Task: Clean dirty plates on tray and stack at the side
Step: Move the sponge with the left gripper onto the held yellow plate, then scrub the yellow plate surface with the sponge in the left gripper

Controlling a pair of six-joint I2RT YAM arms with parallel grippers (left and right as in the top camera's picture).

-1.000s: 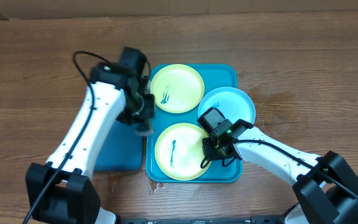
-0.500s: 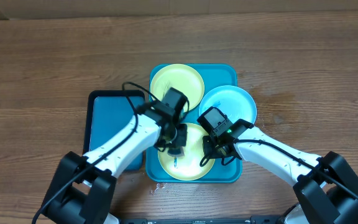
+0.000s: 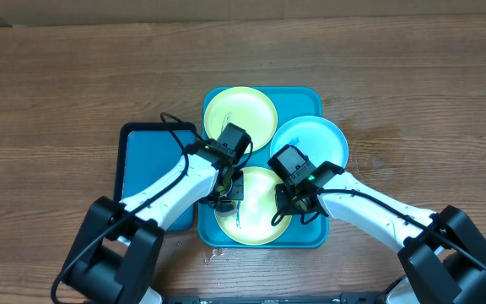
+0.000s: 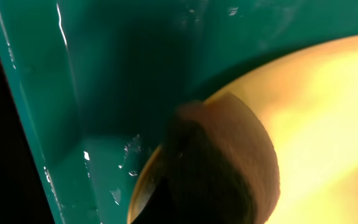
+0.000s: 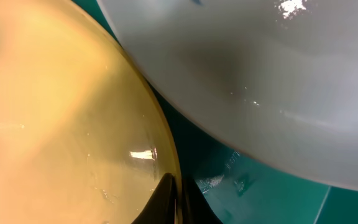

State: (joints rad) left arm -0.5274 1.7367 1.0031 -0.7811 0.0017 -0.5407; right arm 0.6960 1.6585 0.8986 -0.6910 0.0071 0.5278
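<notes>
Flanking near plate [image 3: 256, 224]: left tool [image 3: 230, 191], right tool [image 3: 283, 208]

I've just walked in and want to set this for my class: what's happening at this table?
Two robot arms are working on the near yellow-green plate in the teal tray. The right gripper is shut on that plate's right rim, apparently steadying it. The left gripper, shut, is down at the plate's left side, where a brownish pad sits on the rim. A dark teal smear shows on the plate. The far yellow-green plate and the light blue plate lie untouched.
</notes>
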